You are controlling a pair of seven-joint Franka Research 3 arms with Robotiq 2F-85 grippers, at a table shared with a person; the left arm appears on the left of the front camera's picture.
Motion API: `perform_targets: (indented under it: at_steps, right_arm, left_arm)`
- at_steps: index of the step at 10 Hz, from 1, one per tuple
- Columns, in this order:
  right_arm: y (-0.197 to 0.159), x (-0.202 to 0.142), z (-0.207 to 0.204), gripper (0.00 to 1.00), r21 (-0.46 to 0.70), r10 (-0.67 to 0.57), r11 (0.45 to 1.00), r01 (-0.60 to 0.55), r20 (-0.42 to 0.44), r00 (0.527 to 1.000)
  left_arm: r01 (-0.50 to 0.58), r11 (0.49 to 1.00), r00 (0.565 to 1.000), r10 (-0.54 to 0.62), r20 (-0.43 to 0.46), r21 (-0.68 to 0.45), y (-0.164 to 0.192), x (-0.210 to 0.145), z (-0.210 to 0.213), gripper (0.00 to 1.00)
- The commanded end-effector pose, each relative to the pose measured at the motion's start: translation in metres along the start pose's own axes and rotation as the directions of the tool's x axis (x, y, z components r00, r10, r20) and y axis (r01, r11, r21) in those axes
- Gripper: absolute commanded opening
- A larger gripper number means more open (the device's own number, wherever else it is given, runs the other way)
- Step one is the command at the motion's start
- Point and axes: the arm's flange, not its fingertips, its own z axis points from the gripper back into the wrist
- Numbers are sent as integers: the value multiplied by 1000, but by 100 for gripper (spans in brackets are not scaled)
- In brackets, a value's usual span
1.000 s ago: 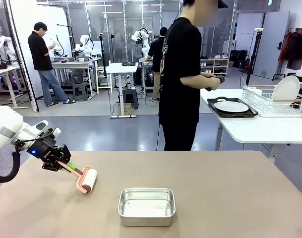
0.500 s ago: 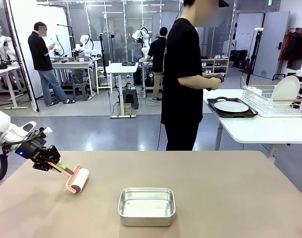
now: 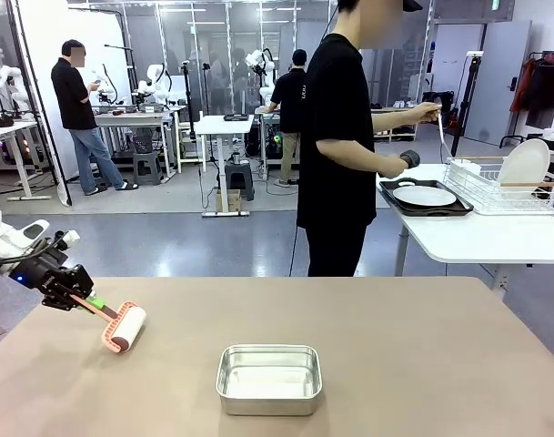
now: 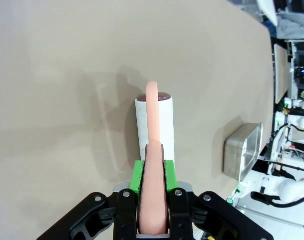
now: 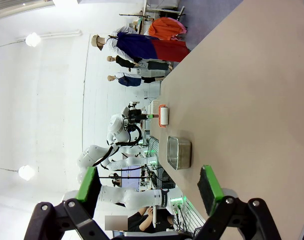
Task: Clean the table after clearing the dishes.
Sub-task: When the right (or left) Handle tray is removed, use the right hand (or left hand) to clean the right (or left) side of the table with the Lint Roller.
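Pink-handled lint roller (image 3: 120, 326) is pinched at its handle between the green pads of the left gripper (image 3: 87, 301), low at the far left of the table (image 3: 422, 364); its white roll is seen resting on the tabletop. Right gripper (image 5: 149, 187) is seen with jaws spread wide, nothing between them, above the tan surface. No legible writing is made out. A steel pan (image 3: 269, 378) is placed near centre. One plate (image 3: 424, 195) on a dark tray (image 3: 390, 198) is set on a white side table far right, beside the person (image 3: 336, 137).
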Motion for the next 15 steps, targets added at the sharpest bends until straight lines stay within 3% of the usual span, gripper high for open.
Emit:
perform_targets:
  at_steps: [1,7,10,15]
  right_arm:
    - [3,-3,0,100,-9,-1,1000,1,-4,1000]
    - [3,-3,0,100,-9,-1,1000,1,-4,1000]
    - [3,-3,0,100,-9,-1,1000,1,-4,1000]
    - [3,-3,0,100,-9,-1,1000,1,-4,1000]
  left_arm:
    - [-26,999,1000,25,16,45,17,13,15,21]
    - [-78,990,992,65,112,121,66,23,61,21]
    - [-163,973,978,136,161,166,89,26,83,21]
    - [-167,960,972,122,200,226,89,30,121,21]
